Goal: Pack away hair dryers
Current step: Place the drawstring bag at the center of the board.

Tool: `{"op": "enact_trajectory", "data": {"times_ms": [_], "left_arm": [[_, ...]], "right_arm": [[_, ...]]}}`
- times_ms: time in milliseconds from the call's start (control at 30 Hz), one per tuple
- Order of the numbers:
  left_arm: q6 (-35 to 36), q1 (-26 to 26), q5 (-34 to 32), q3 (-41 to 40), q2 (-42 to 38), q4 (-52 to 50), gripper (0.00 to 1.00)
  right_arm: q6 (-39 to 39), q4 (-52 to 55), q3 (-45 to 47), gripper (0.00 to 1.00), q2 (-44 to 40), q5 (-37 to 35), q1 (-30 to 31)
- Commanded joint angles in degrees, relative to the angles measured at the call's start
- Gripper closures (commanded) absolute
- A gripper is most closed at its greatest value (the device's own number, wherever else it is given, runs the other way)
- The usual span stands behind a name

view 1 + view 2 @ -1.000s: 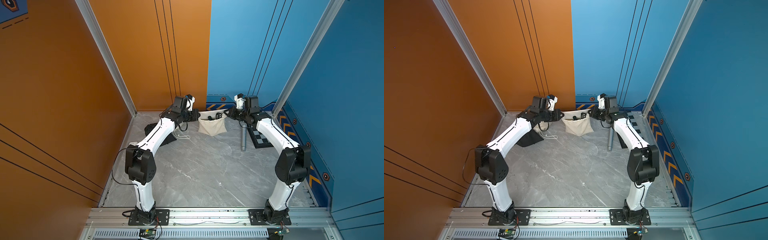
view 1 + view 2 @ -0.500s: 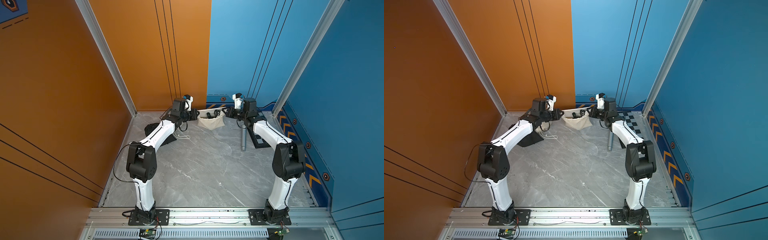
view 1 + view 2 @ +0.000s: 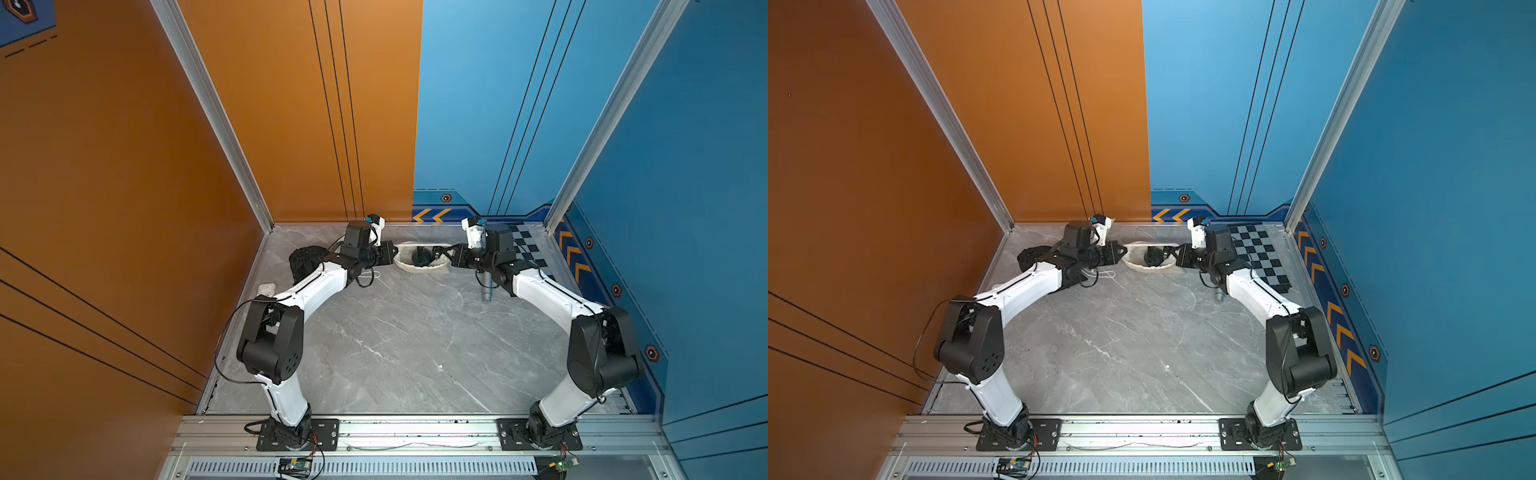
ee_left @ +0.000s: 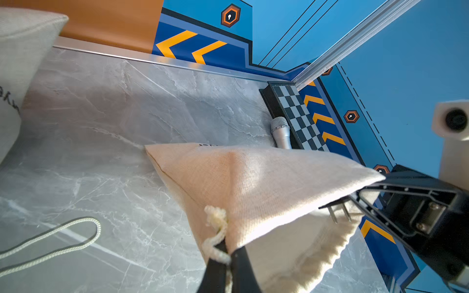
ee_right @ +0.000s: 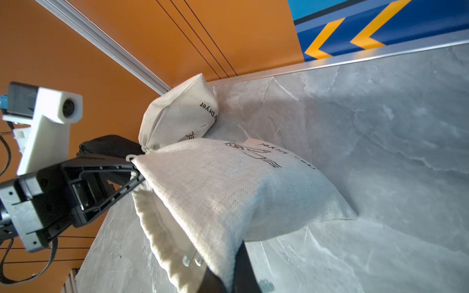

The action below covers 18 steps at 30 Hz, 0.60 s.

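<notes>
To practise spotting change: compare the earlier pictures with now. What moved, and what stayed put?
Both arms moved down, lowering the cream bag toward the table. The left hand and right hand kept their grip on its mouth; nothing was released. The microphone and black bag stayed put.

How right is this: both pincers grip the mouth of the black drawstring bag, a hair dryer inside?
Not black: the left pincer and right pincer grip the mouth of the cream drawstring bag, a hair dryer inside; both wrist views show it.
</notes>
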<state>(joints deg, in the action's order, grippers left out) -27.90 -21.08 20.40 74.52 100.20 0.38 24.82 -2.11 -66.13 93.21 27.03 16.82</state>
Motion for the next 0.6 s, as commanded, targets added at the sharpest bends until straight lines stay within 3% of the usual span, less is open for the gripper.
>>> {"op": "enact_trajectory", "data": {"times_ms": [0,300,567], "left_arm": [[-1.7,-0.4,-1.7,-3.4,-2.6,1.4,1.0],[-5.4,-2.6,-3.4,-14.3,-5.0,4.8,1.0],[-7.5,-4.2,-4.6,-21.4,-5.7,6.3,0.93]], "right_arm": [[-0.9,0.4,4.3,0.99,-3.6,-4.5,1.7],[0.1,0.7,14.9,0.93,-7.8,-11.8,7.3],[0.1,2.8,20.2,0.88,-9.9,-14.3,10.0]]}}
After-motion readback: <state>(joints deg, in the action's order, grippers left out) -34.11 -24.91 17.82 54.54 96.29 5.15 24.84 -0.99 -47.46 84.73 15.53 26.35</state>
